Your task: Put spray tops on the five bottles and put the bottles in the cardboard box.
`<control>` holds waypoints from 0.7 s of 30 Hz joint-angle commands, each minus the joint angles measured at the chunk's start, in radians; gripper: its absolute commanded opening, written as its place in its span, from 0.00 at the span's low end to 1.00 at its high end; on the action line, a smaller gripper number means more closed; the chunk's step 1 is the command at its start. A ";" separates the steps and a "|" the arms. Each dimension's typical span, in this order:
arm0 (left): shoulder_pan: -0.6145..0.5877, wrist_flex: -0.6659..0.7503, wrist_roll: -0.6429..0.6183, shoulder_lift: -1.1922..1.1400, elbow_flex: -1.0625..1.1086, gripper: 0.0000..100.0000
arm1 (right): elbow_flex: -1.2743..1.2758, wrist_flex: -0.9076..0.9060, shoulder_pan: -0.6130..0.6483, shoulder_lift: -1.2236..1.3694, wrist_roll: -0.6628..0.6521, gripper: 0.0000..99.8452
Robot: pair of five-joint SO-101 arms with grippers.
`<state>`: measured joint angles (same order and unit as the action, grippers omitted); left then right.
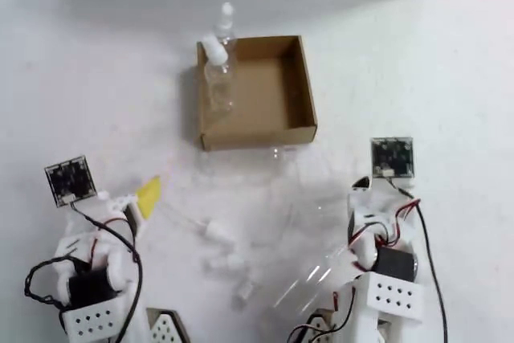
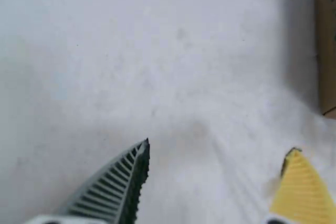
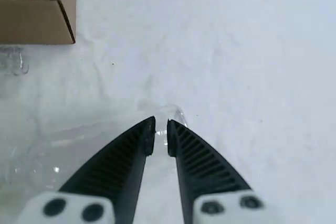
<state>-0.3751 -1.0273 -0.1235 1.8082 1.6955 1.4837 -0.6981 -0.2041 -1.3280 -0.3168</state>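
Observation:
The cardboard box (image 1: 269, 110) sits open in the middle of the table, and a clear bottle with a white spray top (image 1: 218, 78) lies inside along one wall. A second topped bottle (image 1: 226, 23) is inside, at the back of the box. Loose spray tops (image 1: 218, 232) lie on the table in front of it, near clear empty bottles (image 1: 317, 202). My left gripper (image 2: 218, 153) is open over bare table, with nothing between its grey and yellow fingers. My right gripper (image 3: 161, 129) is shut, its tips at the mouth of a lying clear bottle (image 3: 63, 145).
Another clear bottle (image 3: 11, 60) lies against the box's near wall. The box's edge (image 2: 328, 45) is off to one side of my left gripper. Both arm bases take up the table's front corners. A grey couch runs behind the table.

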 commanded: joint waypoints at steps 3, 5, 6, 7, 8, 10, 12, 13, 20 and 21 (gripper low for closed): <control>-0.007 -0.009 0.054 0.019 -0.003 0.37 | -0.264 -0.173 0.001 0.001 -0.407 0.02; -0.007 -0.009 0.083 0.019 -0.003 0.37 | -0.328 -0.262 0.025 0.001 -0.528 0.02; -0.007 -0.009 0.084 0.019 -0.003 0.37 | -0.353 -0.318 0.039 0.001 -0.578 0.02; -0.007 -0.009 0.087 0.019 -0.003 0.37 | -0.373 -0.378 0.058 0.001 -0.621 0.02; -0.007 -0.015 0.087 0.019 -0.003 0.37 | -0.393 -0.444 0.079 0.001 -0.654 0.02; -0.008 -0.021 0.089 0.019 -0.003 0.37 | -0.434 -0.567 0.111 0.001 -0.664 0.02; -0.010 -0.021 0.089 0.019 -0.003 0.37 | -0.474 -0.673 0.134 0.001 -0.628 0.02; -0.010 -0.021 0.089 0.019 -0.003 0.37 | -0.488 -0.714 0.140 0.002 -0.600 0.02; -0.010 -0.021 0.091 0.019 -0.003 0.37 | -0.500 -0.829 0.148 0.156 -0.460 0.02; -0.010 -0.021 0.091 0.019 -0.003 0.37 | -0.505 -0.796 0.148 0.202 -0.456 0.02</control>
<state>-0.3751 -1.0457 -0.0407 1.8082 1.6955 1.0372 -1.5251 -0.0598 -1.2774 -0.8063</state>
